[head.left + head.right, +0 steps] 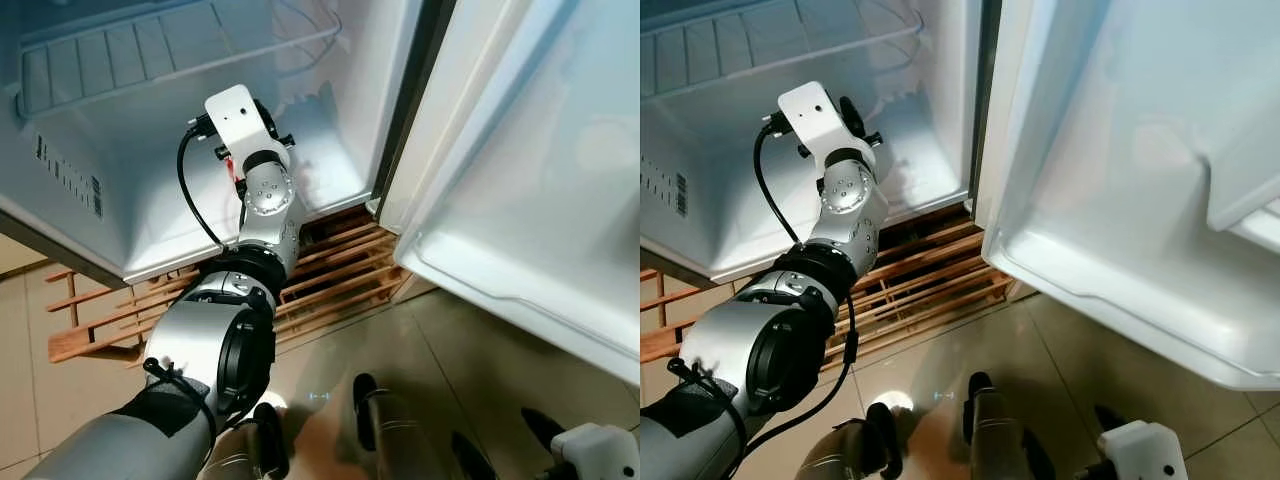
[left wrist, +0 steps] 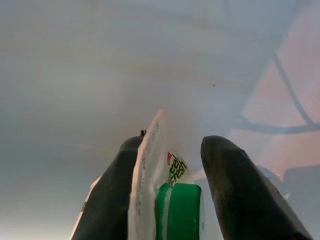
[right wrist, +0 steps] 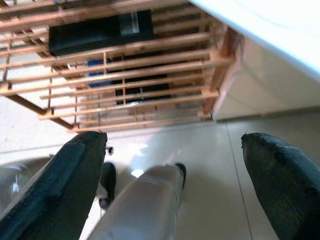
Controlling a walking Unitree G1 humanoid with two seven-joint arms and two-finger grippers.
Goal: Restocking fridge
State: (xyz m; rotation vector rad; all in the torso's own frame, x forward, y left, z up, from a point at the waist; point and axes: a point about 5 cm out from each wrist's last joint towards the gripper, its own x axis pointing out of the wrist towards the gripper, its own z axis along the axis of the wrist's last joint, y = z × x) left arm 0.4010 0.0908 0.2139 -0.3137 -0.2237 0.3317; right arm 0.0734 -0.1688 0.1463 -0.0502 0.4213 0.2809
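The right hand (image 3: 170,175) hangs open above the glossy beige tiled floor (image 1: 480,350). Beyond it, a slatted wooden pallet (image 1: 330,270) supports the open white fridge (image 1: 150,160). The left hand (image 2: 170,190) grips a white green-capped carton (image 2: 172,200) inside the fridge compartment; the carton's lower part is cut off.

Fridge (image 1: 330,150) bottom compartment open, floor bare around left gripper (image 2: 170,165). Wire shelf (image 1: 150,50) caps room above; side wall close at right. Open door (image 1: 520,200) blocks right side. Wooden rack (image 1: 330,265) below.
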